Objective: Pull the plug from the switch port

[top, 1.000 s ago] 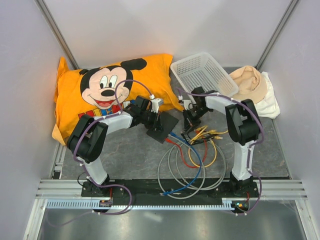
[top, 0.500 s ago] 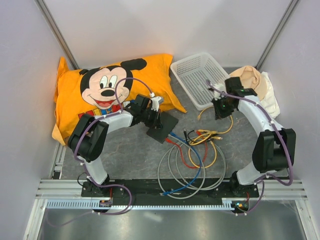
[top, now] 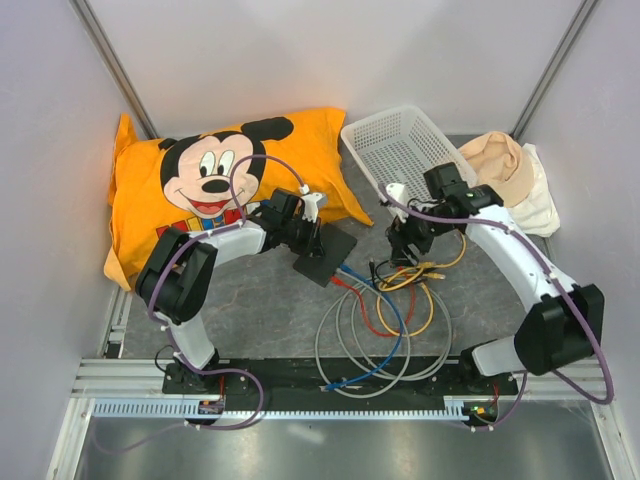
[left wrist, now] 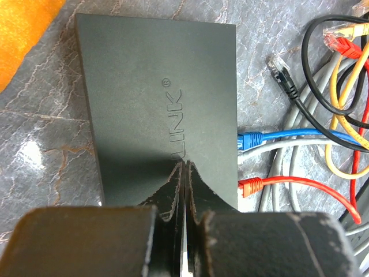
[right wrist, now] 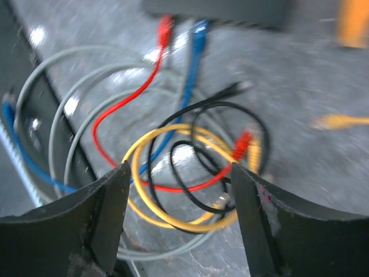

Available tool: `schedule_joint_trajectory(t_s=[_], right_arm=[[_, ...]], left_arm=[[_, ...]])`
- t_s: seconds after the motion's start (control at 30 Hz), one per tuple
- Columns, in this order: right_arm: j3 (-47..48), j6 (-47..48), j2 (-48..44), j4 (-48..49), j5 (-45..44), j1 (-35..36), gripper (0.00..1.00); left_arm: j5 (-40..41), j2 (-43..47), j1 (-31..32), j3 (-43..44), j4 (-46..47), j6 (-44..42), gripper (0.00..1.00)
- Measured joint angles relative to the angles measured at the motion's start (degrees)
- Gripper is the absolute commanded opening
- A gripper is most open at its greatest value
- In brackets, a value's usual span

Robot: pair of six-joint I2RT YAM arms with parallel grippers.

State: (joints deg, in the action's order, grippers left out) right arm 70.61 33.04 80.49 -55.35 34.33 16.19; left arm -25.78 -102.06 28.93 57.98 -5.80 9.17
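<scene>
Starting at the left gripper (left wrist: 183, 168), we find its two fingers pressed together with nothing between them. Their tips appear to rest on the top face of the switch (left wrist: 155, 86), close to the edge that carries the sockets. Along that edge three plugs sit in ports side by side: a blue plug (left wrist: 251, 124), a grey plug (left wrist: 247, 142) just beside it, and a red plug (left wrist: 251, 184) a little further along. Their cables run away from the switch into a tangle on the table (top: 260, 300).

At the right gripper (right wrist: 179, 170) the jaws are spread wide and hold nothing. Between its fingers we look down on loops of red, black and yellow cable (left wrist: 328, 144), though this view is blurred. The switch shows only as a dark strip at the top of the view.

In the overhead view we see the switch lying flat near the middle of the table, under the left gripper (top: 318, 243). The right gripper (top: 402, 243) hangs over the tangle, near the switch's socket side but apart from it. A loose black plug (left wrist: 281, 64) lies unplugged near the switch. Further back lie an orange pillow (top: 170, 200), a white basket (top: 405, 150) and a beige cloth (top: 500, 165).
</scene>
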Motion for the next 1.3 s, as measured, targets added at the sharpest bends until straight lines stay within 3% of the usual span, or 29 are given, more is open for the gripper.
schedule_joint_trajectory(t_s=[0.03,0.07,0.27,0.37,0.4,0.5,0.73,0.83,0.87,0.97,1.13,1.3], right_arm=[[0.2,1.8,1.2,-1.1,1.0,1.6,0.81],[0.8,4.2,3.2,-3.1,1.7,2.7,0.98],[0.7,13.6,12.3,-8.2,-1.8,7.9,0.98],[-0.3,16.1,12.3,-7.9,-5.4,9.2,0.78],[-0.8,16.5,12.3,-7.3,-7.0,9.3,0.65],[-3.5,17.5,12.2,-5.5,-12.2,9.1,0.49],[-12.2,17.8,7.5,-3.2,-20.0,3.0,0.23],[-13.6,17.4,5.9,0.2,-23.9,-2.8,0.22],[-13.9,17.1,5.9,1.5,-25.4,-4.5,0.24],[-14.8,15.9,5.9,4.5,-28.9,-7.6,0.60],[-14.0,14.4,6.1,4.3,-27.2,-8.3,0.96],[-3.3,14.0,4.7,-1.5,-15.9,-8.0,0.98]], left_arm=[[0.0,0.0,-0.1,0.0,0.0,-0.2,0.02],[0.2,0.1,-0.1,0.0,0.0,-0.3,0.02],[0.3,1.6,-0.5,-1.8,0.0,-0.7,0.02],[0.4,2.3,-0.5,-2.5,0.1,-1.0,0.02],[0.5,2.4,-0.5,-2.5,0.1,-1.2,0.02],[0.5,2.4,-0.5,-2.6,0.1,-1.4,0.02],[0.4,2.4,-0.5,-2.7,0.2,-1.4,0.02],[0.3,2.4,-0.6,-2.8,0.5,-1.4,0.02],[0.3,2.4,-0.6,-2.9,0.7,-1.4,0.02],[0.2,2.4,-0.6,-3.0,0.9,-1.4,0.02],[0.2,2.4,-0.6,-3.1,1.2,-1.4,0.01],[0.2,2.6,-0.6,-3.6,1.8,-1.4,0.01]])
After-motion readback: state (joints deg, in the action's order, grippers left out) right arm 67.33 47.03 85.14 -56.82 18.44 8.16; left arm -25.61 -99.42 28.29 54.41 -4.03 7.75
